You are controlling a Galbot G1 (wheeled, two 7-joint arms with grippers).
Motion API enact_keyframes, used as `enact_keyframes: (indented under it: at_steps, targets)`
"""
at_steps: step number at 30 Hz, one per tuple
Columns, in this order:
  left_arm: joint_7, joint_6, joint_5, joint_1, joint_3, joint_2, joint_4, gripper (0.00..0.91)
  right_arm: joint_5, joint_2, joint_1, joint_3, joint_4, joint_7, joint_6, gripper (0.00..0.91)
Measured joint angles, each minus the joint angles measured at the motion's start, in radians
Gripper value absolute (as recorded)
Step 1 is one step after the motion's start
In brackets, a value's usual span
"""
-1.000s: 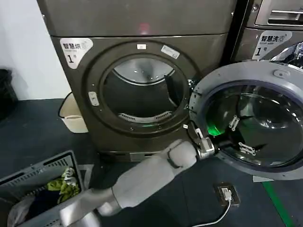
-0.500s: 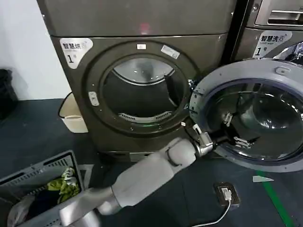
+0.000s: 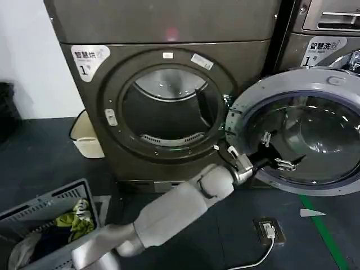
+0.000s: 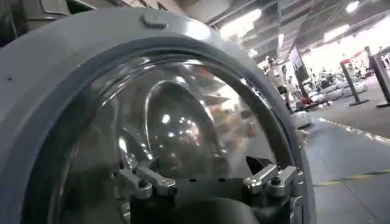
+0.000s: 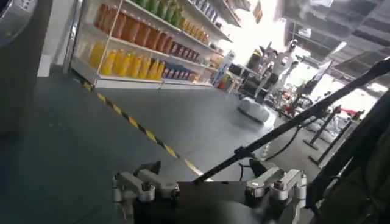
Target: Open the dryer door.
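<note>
My left hand (image 3: 274, 153), fingers spread and gripping nothing, presses the inner face of the dryer door (image 3: 337, 84) to swing it wide.

The dryer (image 3: 169, 101) is bronze-grey, with a white sticker (image 3: 89, 59) bearing a dark "1" and dark characters; the dryer door (image 3: 298, 132) has a pale grey plastic inner rim around dark, reflective glass; the drum mouth is dark inside with a small green glow at its lower edge; the left gripper (image 3: 274, 151) is silver metal on a black base, its arm (image 3: 180, 208) matte grey; the laundry basket (image 3: 48, 222) is grey with yellow-green and white cloth in it; the bin (image 3: 87, 138) beside the dryer is cream; the floor (image 3: 39, 163) is dark blue-grey with a green stripe (image 3: 326, 233); in the right wrist view, the shelves (image 5: 146, 45) carry orange and yellow bottles, and a yellow-and-black striped line (image 5: 137, 128) crosses grey floor.
</note>
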Motion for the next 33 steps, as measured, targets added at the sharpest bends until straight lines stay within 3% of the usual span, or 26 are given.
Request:
enact_keyframes:
  at_steps: [21,33]
  targets:
    - [0.030,0.004,0.016,0.056,-0.019,0.062,-0.082,0.907,-0.005,-0.008,0.010,-0.026,0.002,0.000,-0.006,0.907]
    - [0.073,0.011,0.058,0.164,-0.052,0.229,-0.307,0.907,-0.004,-0.008,0.012,-0.031,0.004,0.002,-0.017,0.907]
